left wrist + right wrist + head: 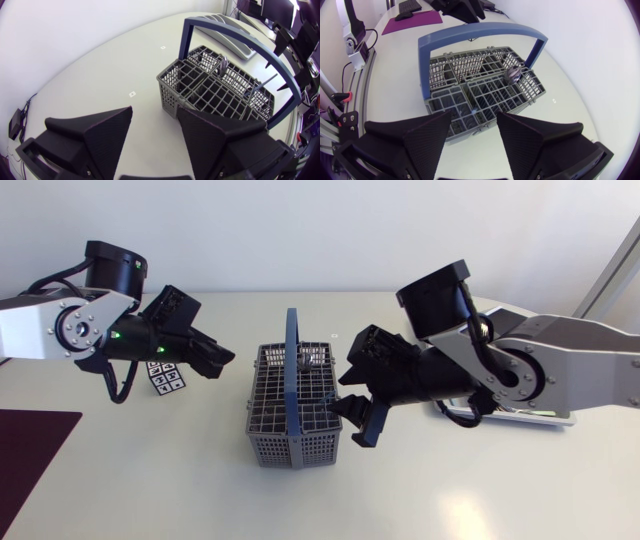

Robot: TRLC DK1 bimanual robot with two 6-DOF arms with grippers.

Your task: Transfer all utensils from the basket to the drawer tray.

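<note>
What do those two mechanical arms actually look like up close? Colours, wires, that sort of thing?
Both the left arm and the right arm have silver-grey links joined by bulky black joints, with black cables looping alongside. The left arm shows small green lights and a round bolted plate. Each ends in matte black jaws: two broad wedges with a finely ribbed surface.
</note>
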